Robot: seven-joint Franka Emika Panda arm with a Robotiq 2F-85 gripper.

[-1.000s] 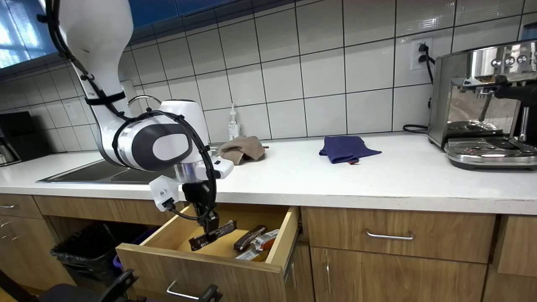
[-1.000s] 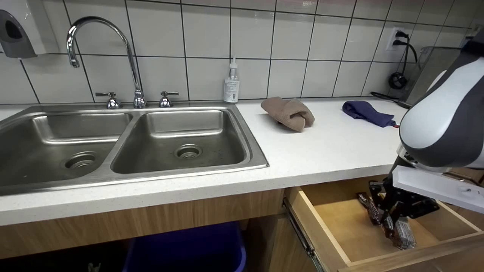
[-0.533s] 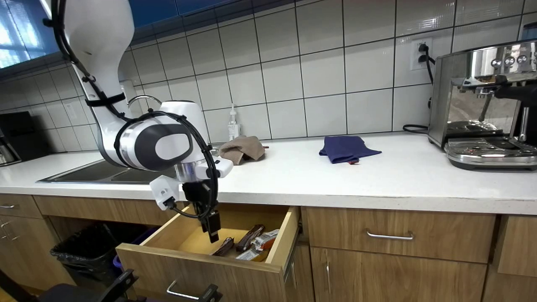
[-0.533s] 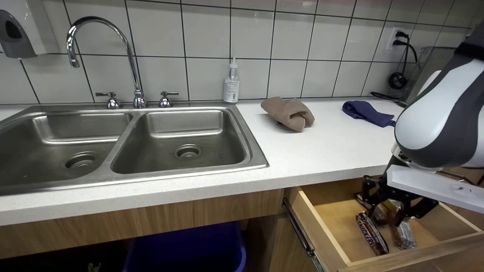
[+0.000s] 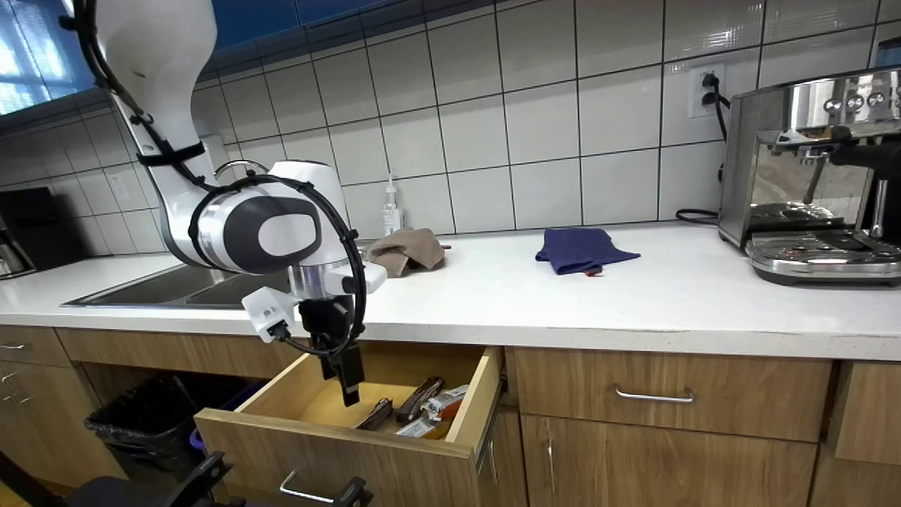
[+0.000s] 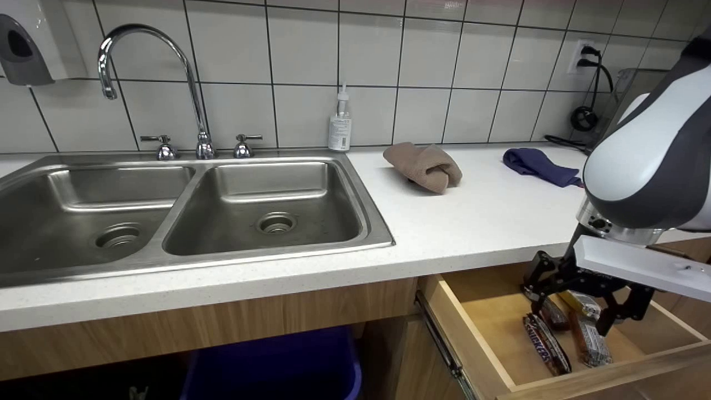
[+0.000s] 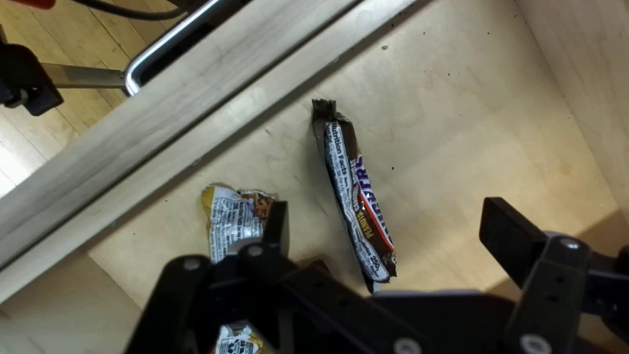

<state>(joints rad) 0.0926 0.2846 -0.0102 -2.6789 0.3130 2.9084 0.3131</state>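
My gripper (image 7: 386, 228) stands open, its fingers (image 7: 513, 236) wide apart with nothing between them. It hangs over the pulled-out wooden drawer (image 6: 480, 347), apart from the things inside. A brown Snickers bar (image 7: 361, 196) lies flat on the drawer floor below the jaws, near the front board; it shows in both exterior views, bar (image 5: 375, 414) and bar (image 6: 546, 344). Farther back is another dark bar (image 5: 420, 399). Beside it lie a white-and-orange wrapped snack (image 6: 591, 340) and a yellow-wrapped one (image 6: 582, 304). In the wrist view the left finger partly hides a wrapper (image 7: 231, 221).
Above the drawer runs the white countertop (image 5: 479, 303), with a brown cloth (image 6: 425, 166), a blue cloth (image 5: 581, 250) and an espresso machine (image 5: 816, 176). A double sink (image 6: 377, 236) lies beside them. Bins (image 5: 151, 415) stand under the counter; a drawer handle (image 5: 303, 489) sticks out.
The gripper held the Snickers bar a second ago; it has opened and the bar has dropped onto the drawer floor. Since then the arm has risen slightly and the fingers have spread wider.
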